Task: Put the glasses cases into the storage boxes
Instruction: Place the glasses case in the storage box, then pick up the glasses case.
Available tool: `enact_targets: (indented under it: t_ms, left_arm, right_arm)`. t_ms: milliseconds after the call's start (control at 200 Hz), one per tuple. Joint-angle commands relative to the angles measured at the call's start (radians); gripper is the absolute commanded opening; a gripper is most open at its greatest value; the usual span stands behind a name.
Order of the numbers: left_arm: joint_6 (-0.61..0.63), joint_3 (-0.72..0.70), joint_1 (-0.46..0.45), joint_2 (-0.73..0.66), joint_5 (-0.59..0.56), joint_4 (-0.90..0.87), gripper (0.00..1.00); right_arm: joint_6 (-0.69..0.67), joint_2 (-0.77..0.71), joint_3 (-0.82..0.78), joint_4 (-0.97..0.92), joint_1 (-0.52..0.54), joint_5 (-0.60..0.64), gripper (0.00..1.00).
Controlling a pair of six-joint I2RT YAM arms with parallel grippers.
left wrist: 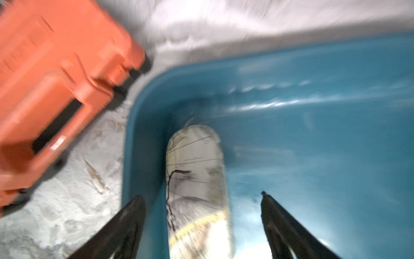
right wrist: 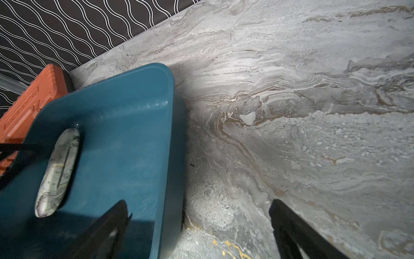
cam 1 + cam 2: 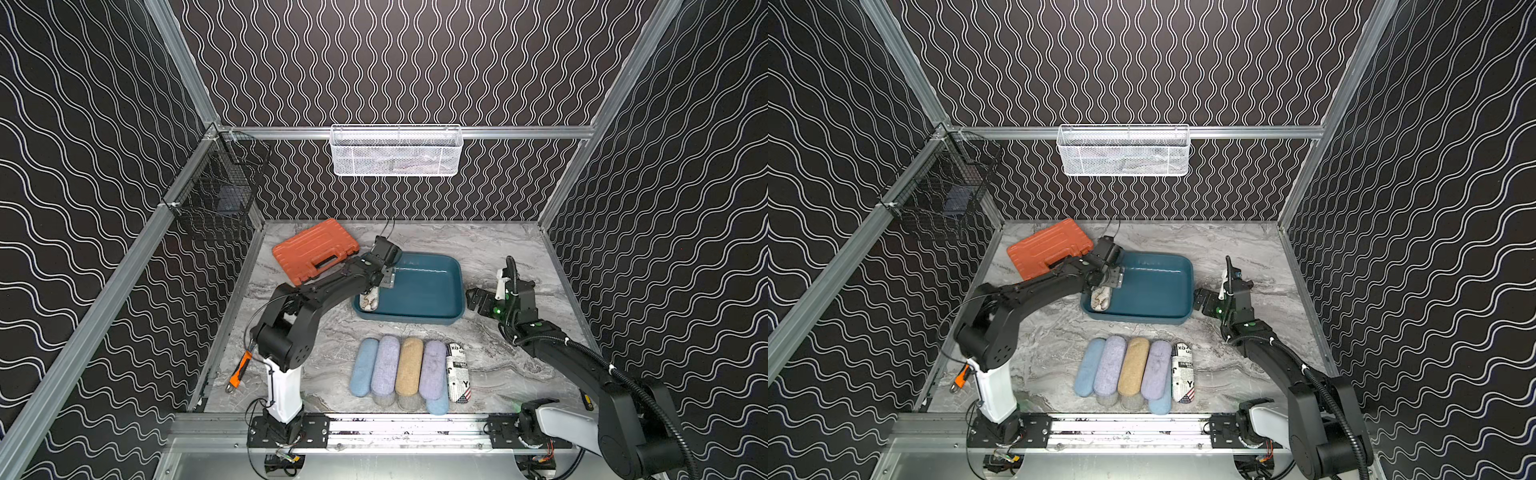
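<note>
In both top views the marble table [image 3: 498, 249] carries everything I work with. The teal tray [image 3: 409, 319] sits toward its middle, with the orange tool case [image 3: 311, 249] just beside the tray's far left corner. Nearer my bases lies a row of felt cases [image 3: 409, 365] side by side: light blue, lavender, tan, lavender. They rest on further grey and blue ones, and a newspaper-printed case [image 3: 458, 372] lies at the row's right end. One map-printed case [image 3: 370, 300] lies flat inside the tray, along its left wall. My left claw [image 1: 201, 195] hangs over that case with its jaws spread wide. In the blurred left wrist view a finger stands clear on each side of the case, gripping nothing. My right claw [image 2: 200, 204] is wide open and empty too, low at the tray's right end, one finger over the tray and one over bare table.
</note>
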Motion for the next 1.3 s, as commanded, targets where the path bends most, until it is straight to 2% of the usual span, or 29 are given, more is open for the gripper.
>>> enact_targets:
  t_ms: [0,195,385,551,676,876,1296]
  left_arm:
    - [0.016,-0.019,-0.011,-0.086,0.076,0.049,0.85]
    - [-0.044,-0.115,-0.088,-0.301,0.101,-0.019,0.86]
    - [-0.166,-0.323,-0.196,-0.513,0.099,-0.023,0.84]
    - [-0.286,-0.43,-0.355,-0.595,-0.003,-0.117,0.85]
    - [-0.341,-0.485,-0.465,-0.604,-0.032,-0.15,0.85]
    - [-0.401,-0.549,-0.549,-0.595,-0.002,-0.14,0.85]
    - [-0.45,-0.573,-0.589,-0.528,-0.028,-0.144,0.84]
  right_arm:
    - [0.006,-0.005,0.002,0.017,0.0,-0.002,1.0]
    - [0.016,0.007,-0.004,0.035,0.0,-0.013,1.0]
    - [0.018,0.03,0.013,0.033,-0.001,-0.039,1.0]
    - [0.021,0.028,0.013,0.029,-0.001,-0.049,1.0]
    - [0.019,0.028,0.015,0.027,-0.001,-0.041,1.0]
    - [0.017,0.033,0.026,0.02,-0.001,-0.055,1.0]
    - [0.019,0.022,0.011,0.023,-0.001,-0.058,1.0]
